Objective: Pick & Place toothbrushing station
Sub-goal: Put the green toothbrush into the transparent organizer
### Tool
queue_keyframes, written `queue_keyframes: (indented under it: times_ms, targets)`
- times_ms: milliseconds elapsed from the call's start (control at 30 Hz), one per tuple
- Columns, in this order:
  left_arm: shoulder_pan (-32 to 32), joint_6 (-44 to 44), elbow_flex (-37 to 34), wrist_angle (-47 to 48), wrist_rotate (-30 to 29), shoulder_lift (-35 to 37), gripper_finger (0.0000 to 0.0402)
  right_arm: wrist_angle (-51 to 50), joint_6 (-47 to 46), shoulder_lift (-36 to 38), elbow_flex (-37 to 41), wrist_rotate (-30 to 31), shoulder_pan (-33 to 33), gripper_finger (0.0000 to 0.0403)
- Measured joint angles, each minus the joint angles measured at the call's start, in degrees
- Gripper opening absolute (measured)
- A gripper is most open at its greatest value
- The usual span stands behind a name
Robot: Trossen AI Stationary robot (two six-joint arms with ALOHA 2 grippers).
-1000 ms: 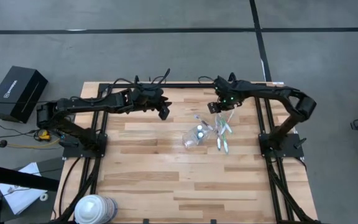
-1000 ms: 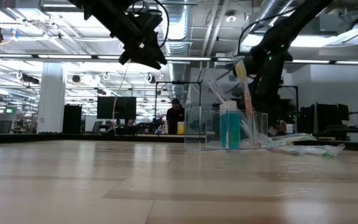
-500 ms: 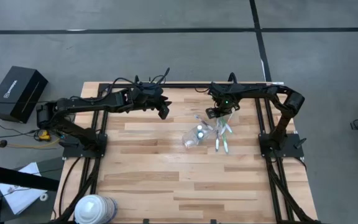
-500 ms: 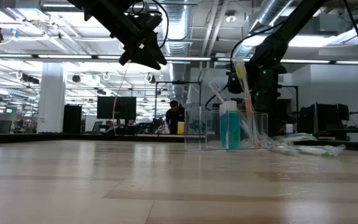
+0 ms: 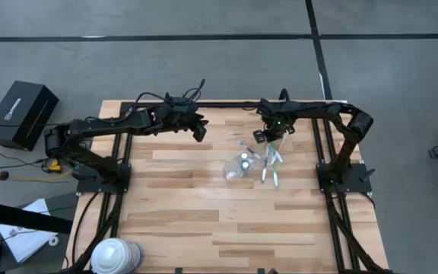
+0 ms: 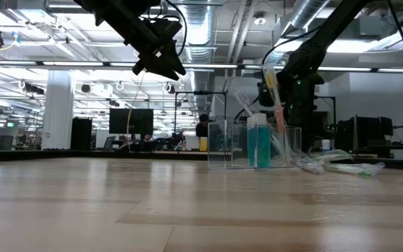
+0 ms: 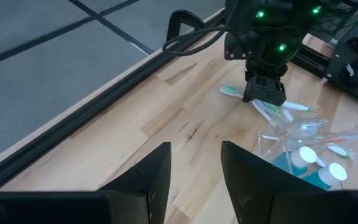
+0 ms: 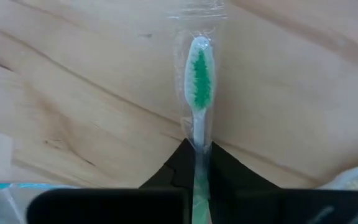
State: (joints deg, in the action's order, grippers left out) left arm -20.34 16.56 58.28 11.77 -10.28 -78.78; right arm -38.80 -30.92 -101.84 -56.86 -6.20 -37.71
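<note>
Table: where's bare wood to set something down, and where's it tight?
Free: the wide stretch of table between the clear cup and the white-and-blue roll. Crowded: beside the cup, where loose toothbrushes lie under the right gripper, shut on a green toothbrush.

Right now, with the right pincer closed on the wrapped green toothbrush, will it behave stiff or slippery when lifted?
The green toothbrush looks thin and straight, so probably light and fairly stiff. Its clear wrapper may slide within the right pincer. Held near one end, it could pivot.
</note>
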Motion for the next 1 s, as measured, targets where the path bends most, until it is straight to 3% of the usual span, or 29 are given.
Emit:
queue_keyframes:
  times_ms: [567,700,1000]
  targets:
    - [0.0,0.0,0.0,-0.4,0.0,0.0,0.0136,1.7,-1.0,8.7,0.0,-0.3,-0.7,0.0008]
    - [0.0,0.0,0.0,-0.5,-0.1,0.0,0.0136,1.5,-0.5,8.7,0.0,-4.3,-0.8,0.0053]
    - [0.0,0.0,0.0,-0.5,1.3,0.0,0.0136,1.7,-0.1,8.7,0.0,-4.3,-0.6,0.0206]
